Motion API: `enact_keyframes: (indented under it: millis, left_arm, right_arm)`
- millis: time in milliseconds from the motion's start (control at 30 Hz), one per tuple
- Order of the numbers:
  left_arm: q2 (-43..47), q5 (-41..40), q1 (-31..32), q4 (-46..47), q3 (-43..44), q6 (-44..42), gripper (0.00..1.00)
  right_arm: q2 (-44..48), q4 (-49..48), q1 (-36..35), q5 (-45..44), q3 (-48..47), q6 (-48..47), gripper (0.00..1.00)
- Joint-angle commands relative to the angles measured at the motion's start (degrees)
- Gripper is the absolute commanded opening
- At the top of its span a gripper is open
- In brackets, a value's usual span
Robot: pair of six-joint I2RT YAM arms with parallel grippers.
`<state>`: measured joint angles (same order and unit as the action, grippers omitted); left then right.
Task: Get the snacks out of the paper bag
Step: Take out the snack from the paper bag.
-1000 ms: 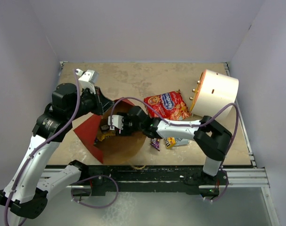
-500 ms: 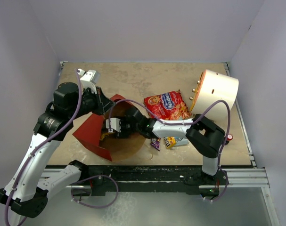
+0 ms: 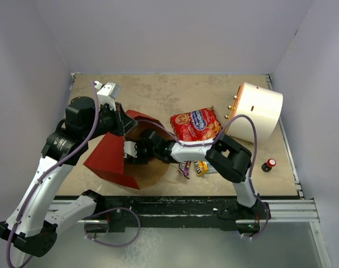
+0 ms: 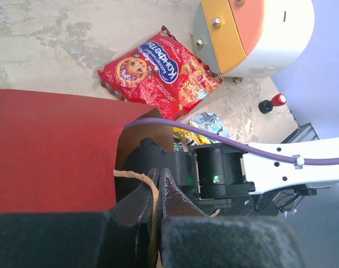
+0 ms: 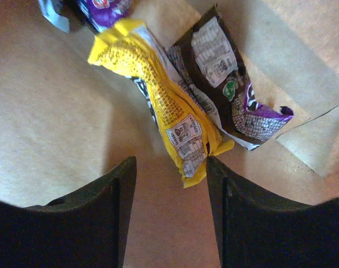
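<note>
The paper bag (image 3: 108, 159), red outside and brown inside, lies on its side with its mouth facing right. My left gripper (image 3: 123, 129) is shut on the bag's upper rim and twisted handle (image 4: 157, 181) and holds the mouth up. My right gripper (image 3: 130, 152) is inside the bag, open and empty. Its fingers straddle the near end of a yellow wrapper (image 5: 158, 95) on the bag's brown floor. A brown wrapper (image 5: 230, 84) and a purple one (image 5: 102, 8) lie beside it. The large red packet (image 3: 197, 124) and some small wrappers (image 3: 196, 167) lie on the table outside.
A white cylinder with an orange face (image 3: 257, 109) lies at the back right, close to the red packet. A small red-capped black knob (image 3: 268, 164) stands near the right edge. Walls close the table on three sides.
My left gripper has kept the bag's rim at about the same height. My right arm has reached further left into the bag, and the red-capped knob has come into view.
</note>
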<state>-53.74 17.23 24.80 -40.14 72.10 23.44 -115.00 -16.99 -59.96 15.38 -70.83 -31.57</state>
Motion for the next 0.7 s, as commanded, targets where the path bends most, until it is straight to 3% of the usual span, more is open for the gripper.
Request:
enact_keyframes:
  millis: [0,267,500,667]
  left_arm:
    - [-0.01,0.72,0.08,2.36,1.68,-0.27,0.00]
    - [0.03,-0.20,0.08,1.81,1.74,-0.37,0.00]
    - [1.13,-6.53,0.08,-0.66,0.67,1.43,0.00]
    - [2.04,-12.18,0.08,-1.81,-0.11,2.63,0.00]
  right_arm:
    - [-1.95,1.71,-0.15,-3.01,-3.51,0.32,0.54]
    - [-5.22,3.59,-0.17,-4.47,-7.02,1.49,0.28]
    - [2.29,3.20,-0.13,-5.00,-3.70,1.81,0.02]
    - [9.52,5.86,-0.09,-4.51,0.32,2.10,0.00]
